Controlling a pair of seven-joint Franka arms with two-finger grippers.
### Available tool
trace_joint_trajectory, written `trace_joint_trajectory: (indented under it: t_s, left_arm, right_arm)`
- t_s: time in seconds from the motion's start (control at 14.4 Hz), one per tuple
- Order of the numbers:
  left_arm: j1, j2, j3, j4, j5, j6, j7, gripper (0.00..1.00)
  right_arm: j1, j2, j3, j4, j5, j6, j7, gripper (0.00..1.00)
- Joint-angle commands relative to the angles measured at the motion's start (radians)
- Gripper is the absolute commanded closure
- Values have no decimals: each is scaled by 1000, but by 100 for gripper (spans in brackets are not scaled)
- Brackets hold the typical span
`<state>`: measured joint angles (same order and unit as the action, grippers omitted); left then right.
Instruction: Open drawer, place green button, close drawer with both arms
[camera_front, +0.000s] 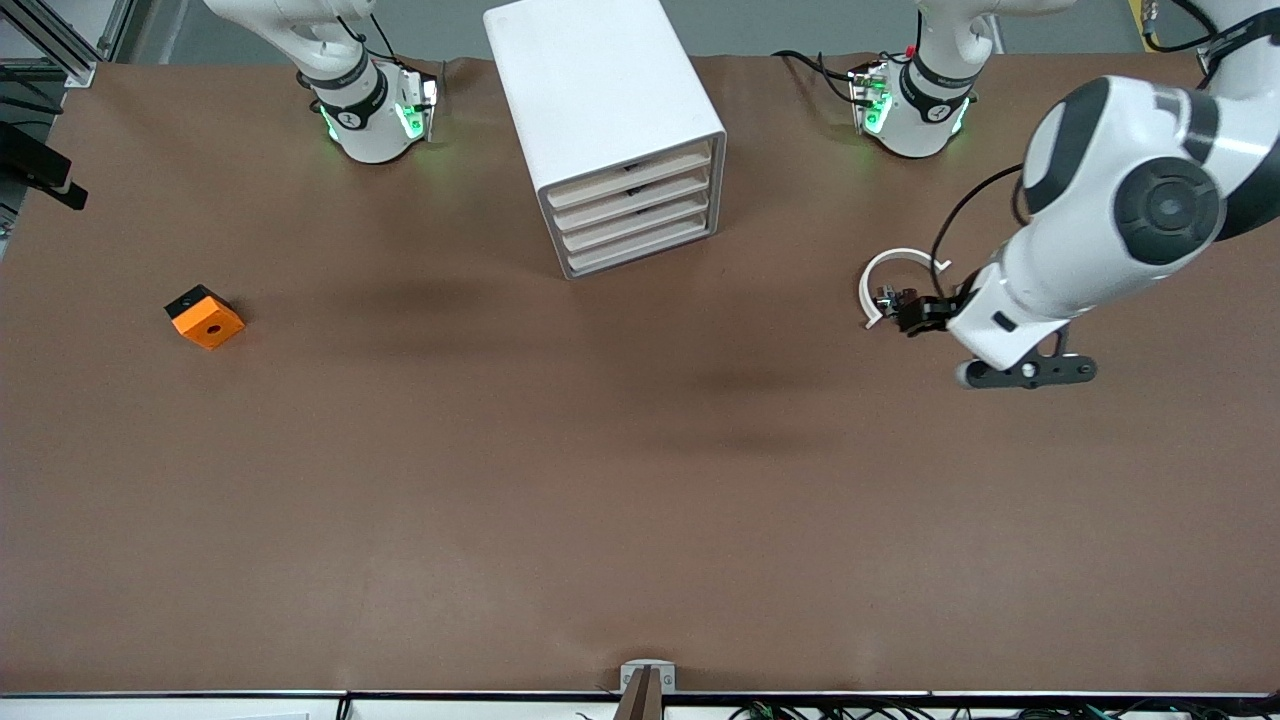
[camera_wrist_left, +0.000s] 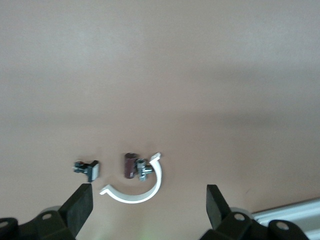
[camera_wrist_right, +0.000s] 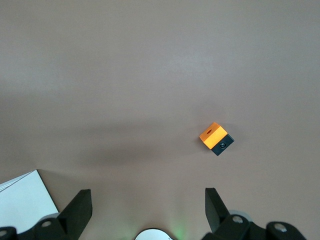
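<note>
Left claw above ring, beside cabinet.

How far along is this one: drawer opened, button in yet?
All is done: the lowest drawer is shut, like the three above it. In hand: the left gripper, open, hovers over small parts by the white ring; none is gripped. The right gripper waits open above the table. Left to do: nothing.
</note>
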<state>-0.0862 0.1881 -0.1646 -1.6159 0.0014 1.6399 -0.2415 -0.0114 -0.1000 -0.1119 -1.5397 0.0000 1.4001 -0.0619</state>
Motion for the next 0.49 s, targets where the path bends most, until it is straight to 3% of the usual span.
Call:
trace_joint_trajectory:
  t_s: [0.0,0.42]
  left_arm:
    - [3,-82,68,-53,-32,-23,138,0]
    - [40,-173,146,-65,-29,-22,321,0]
  right_arm:
    - [-9,-23,3,-20,12,5,16,0]
    - [1,-23,9,-20,11,11,14,0]
